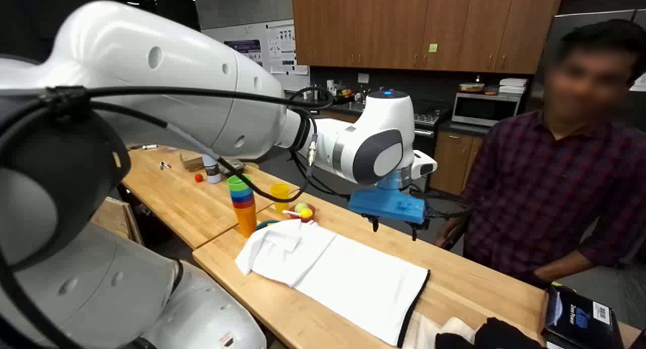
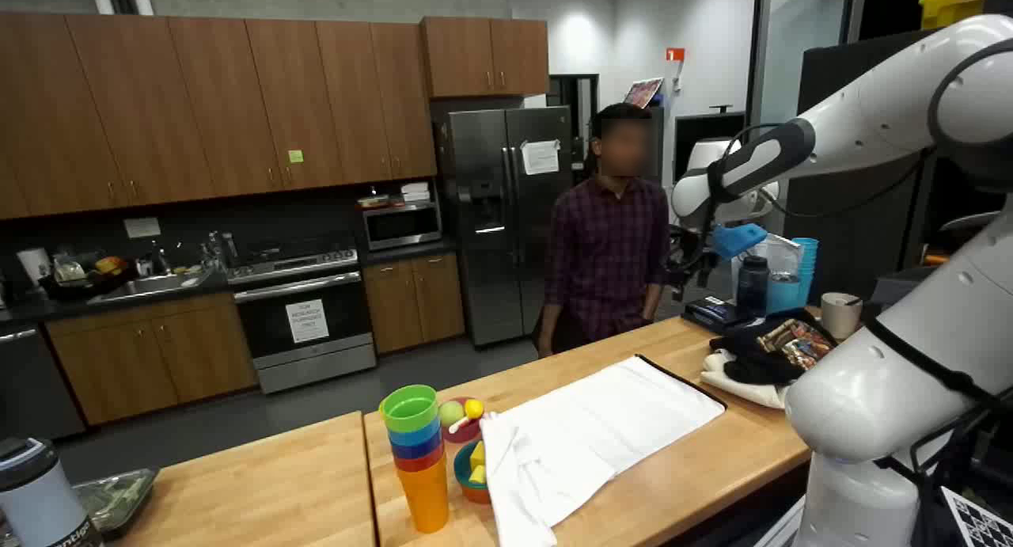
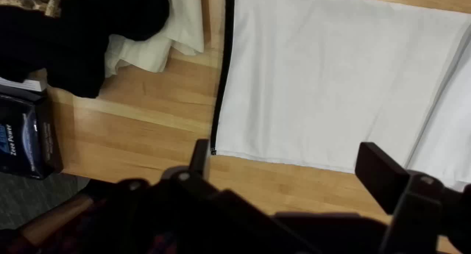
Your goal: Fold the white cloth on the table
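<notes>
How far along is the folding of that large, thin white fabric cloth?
Done, apparently: the thin white fabric cloth looks turned over, though rumpled, at its end near the multicoloured cup stack. In hand: nothing; the black-fingered gripper hangs open, clear of the cloth. Left, probably: folding over the flat black-edged end and smoothing the rumples.

The setting comprises one white cloth, one robot arm, two fingers, two table sections, five stacked cups, one yellow cup, one red ball, one person, one microwave and one refrigerator.
</notes>
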